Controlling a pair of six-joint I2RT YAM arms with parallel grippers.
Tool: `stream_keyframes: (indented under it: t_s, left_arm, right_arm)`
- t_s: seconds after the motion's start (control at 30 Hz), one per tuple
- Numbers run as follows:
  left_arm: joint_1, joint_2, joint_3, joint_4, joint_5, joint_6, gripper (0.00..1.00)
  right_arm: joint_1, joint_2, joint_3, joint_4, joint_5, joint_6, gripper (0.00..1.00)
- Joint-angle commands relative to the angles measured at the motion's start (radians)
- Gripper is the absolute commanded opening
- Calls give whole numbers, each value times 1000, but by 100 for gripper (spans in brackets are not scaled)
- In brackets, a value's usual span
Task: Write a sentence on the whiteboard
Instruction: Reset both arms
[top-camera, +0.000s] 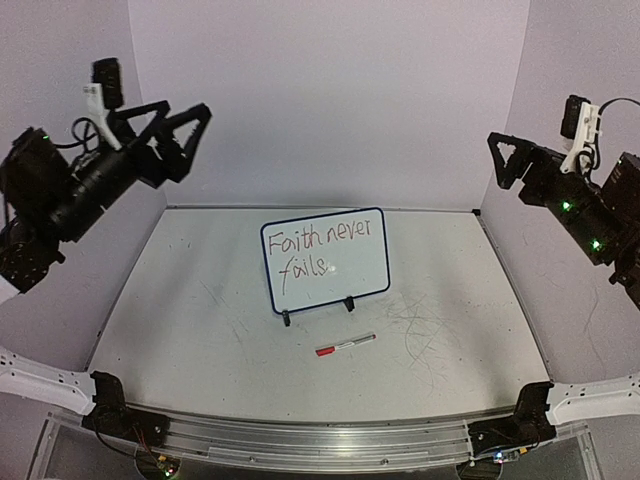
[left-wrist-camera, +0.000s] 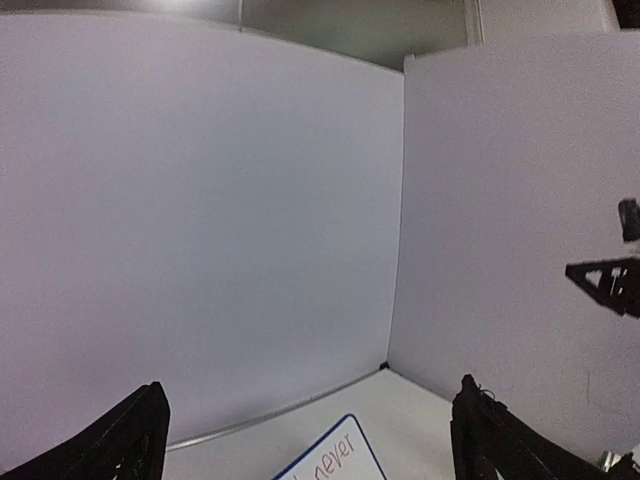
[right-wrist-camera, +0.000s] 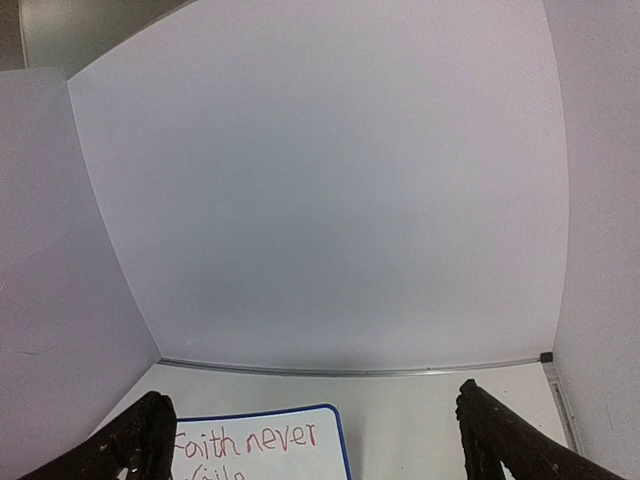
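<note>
The whiteboard (top-camera: 326, 258) stands on its two black feet mid-table, leaning back. The sentence (top-camera: 318, 250) "Faith never fails" is on it in red, in two lines. A corner of the whiteboard (left-wrist-camera: 335, 460) shows in the left wrist view, and its top (right-wrist-camera: 260, 445) in the right wrist view. A red marker (top-camera: 345, 346) lies on the table in front of the board. My left gripper (top-camera: 185, 135) is open and empty, raised high at the far left. My right gripper (top-camera: 505, 160) is open and empty, raised high at the far right.
Pale walls close the table (top-camera: 200, 330) at the back and both sides. A metal rail (top-camera: 310, 440) runs along the near edge between the arm bases. Faint scuff marks lie on the table right of the marker.
</note>
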Motion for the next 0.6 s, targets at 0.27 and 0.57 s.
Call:
stream_keyframes:
  t_s: [0.27, 0.57]
  left_arm:
    - [1, -182, -125, 121, -59, 32, 99]
    - [1, -158, -121, 120, -49, 44, 99]
  right_arm:
    - [2, -5, 37, 51, 9, -28, 98]
    - [2, -11, -9, 108, 62, -19, 98]
